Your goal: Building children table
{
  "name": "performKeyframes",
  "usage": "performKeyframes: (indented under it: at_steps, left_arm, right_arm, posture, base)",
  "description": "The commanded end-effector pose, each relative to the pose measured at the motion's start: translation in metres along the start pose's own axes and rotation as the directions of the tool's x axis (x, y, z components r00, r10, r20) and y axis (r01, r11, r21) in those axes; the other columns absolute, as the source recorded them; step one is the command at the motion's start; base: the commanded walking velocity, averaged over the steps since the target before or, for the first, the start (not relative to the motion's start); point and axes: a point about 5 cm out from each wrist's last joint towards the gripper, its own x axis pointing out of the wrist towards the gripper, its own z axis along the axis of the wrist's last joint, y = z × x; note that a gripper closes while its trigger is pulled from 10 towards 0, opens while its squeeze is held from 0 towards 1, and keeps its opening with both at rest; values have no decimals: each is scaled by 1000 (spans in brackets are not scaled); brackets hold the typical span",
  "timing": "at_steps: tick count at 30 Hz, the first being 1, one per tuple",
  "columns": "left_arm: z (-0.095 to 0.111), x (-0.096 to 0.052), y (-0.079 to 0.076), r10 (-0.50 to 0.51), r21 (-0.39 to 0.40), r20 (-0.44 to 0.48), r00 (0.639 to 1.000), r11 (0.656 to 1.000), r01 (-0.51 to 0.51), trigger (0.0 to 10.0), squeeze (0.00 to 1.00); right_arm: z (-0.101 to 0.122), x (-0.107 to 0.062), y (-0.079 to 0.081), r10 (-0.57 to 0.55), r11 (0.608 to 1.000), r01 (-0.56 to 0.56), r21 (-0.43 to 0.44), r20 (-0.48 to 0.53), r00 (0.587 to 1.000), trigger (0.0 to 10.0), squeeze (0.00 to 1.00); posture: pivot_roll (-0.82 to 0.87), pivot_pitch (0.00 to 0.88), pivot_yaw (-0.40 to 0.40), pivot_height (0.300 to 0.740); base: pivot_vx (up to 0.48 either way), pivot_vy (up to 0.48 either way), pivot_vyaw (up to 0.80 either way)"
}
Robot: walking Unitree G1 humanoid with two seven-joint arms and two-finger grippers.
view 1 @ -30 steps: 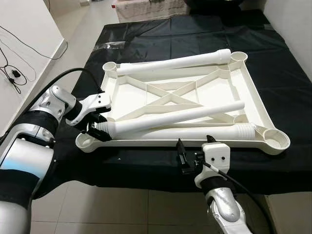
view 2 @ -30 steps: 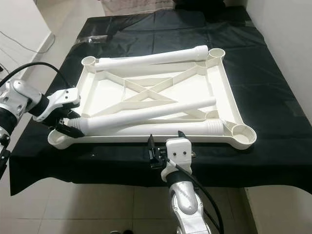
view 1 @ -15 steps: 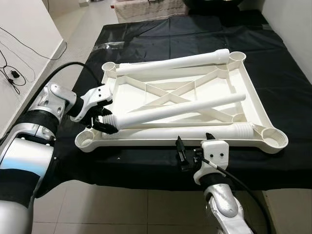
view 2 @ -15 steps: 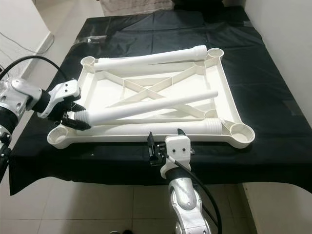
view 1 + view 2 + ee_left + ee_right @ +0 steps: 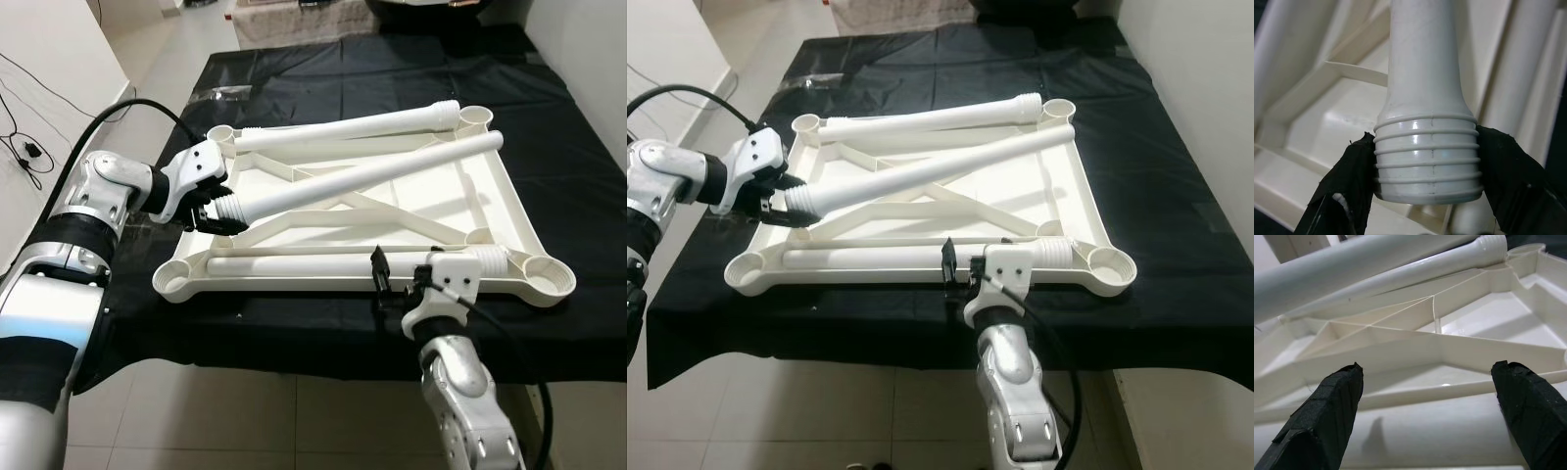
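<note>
A black cloth (image 5: 392,69) is covering the work surface across most of the frame, and on it the white plastic tabletop (image 5: 509,211) is lying upside down at centre, its ribbed underside facing up with a round socket at each corner. Three white table legs are on or above it: the far leg (image 5: 353,127) is running along the upper edge, the near leg (image 5: 343,264) is lying along the lower edge, and the lifted leg (image 5: 362,174) is slanting from centre left up toward the upper right corner, its far tip held in the air near that socket. At centre left the left gripper (image 5: 211,208) is clamping the threaded end of the lifted leg, holding it raised above the tray; the left wrist view is showing the black fingers (image 5: 1344,183) pressing both sides of the ridged collar. At lower centre the right gripper (image 5: 400,284) is hovering at the tabletop's near edge, fingers (image 5: 1327,416) spread wide and grasping nothing, with the near leg just ahead of them.
</note>
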Motion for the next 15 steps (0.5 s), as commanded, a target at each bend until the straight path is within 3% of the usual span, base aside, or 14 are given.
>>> performKeyframes:
  at_steps: [1, 4, 5, 7, 8, 10, 11, 13, 14, 15]
  left_arm:
    - [-2, -4, 3, 60, 9, 22, 998, 998, -60, 0, 0]
    - [0, -4, 4, 98, 17, 43, 994, 995, -99, 0, 0]
    - [2, -3, 6, 140, 25, 60, 988, 990, -142, 10000, 0]
    - [2, -3, 6, 140, 25, 60, 988, 990, -142, 10000, 0]
    - [6, -2, 8, 199, 32, 96, 975, 979, -203, 10000, 0]
    - [6, -2, 8, 199, 32, 96, 975, 979, -203, 10000, 0]
    - [10, -1, 9, 264, 40, 145, 954, 961, -272, 10000, 0]
    - [10, -1, 9, 264, 40, 145, 954, 961, -272, 10000, 0]
    - [12, 0, 9, 313, 42, 192, 930, 944, -327, 10000, 0]
    - [12, 0, 9, 313, 42, 192, 930, 944, -327, 10000, 0]
  right_arm:
    - [-7, 0, 3, 14, 996, -10, 90, -45, 999, 10000, 0]
    - [-7, 2, 5, 25, 988, -17, 151, -54, 998, 10000, 0]
    - [-5, 3, 7, 36, 977, -24, 211, -54, 998, 10000, 0]
    - [-5, 3, 7, 36, 977, -24, 211, -54, 998, 10000, 0]
    - [-3, 5, 10, 63, 960, -49, 274, -44, 997, 10000, 1000]
    - [-3, 5, 10, 63, 960, -49, 274, -44, 997, 10000, 1000]
    - [4, 8, 16, 130, 922, -113, 371, -21, 991, 10000, 1000]
    - [4, 8, 16, 130, 922, -113, 371, -21, 991, 10000, 1000]
    - [11, 11, 23, 193, 873, -176, 455, 10, 981, 10000, 922]
    - [11, 11, 23, 193, 873, -176, 455, 10, 981, 10000, 922]
  posture:
    - [82, 118, 77, 740]
    - [81, 116, 74, 740]
    - [77, 113, 72, 740]
    - [77, 113, 72, 740]
    - [75, 112, 72, 740]
    - [75, 112, 72, 740]
    - [72, 107, 67, 740]
    - [72, 107, 67, 740]
    - [70, 106, 63, 740]
    - [70, 106, 63, 740]
  base:
    - [0, 0, 0]
    - [0, 0, 0]
    - [0, 0, 0]
    - [0, 0, 0]
    - [0, 0, 0]
    - [0, 0, 0]
    - [0, 0, 0]
    - [0, 0, 0]
    - [0, 0, 0]
    - [0, 0, 0]
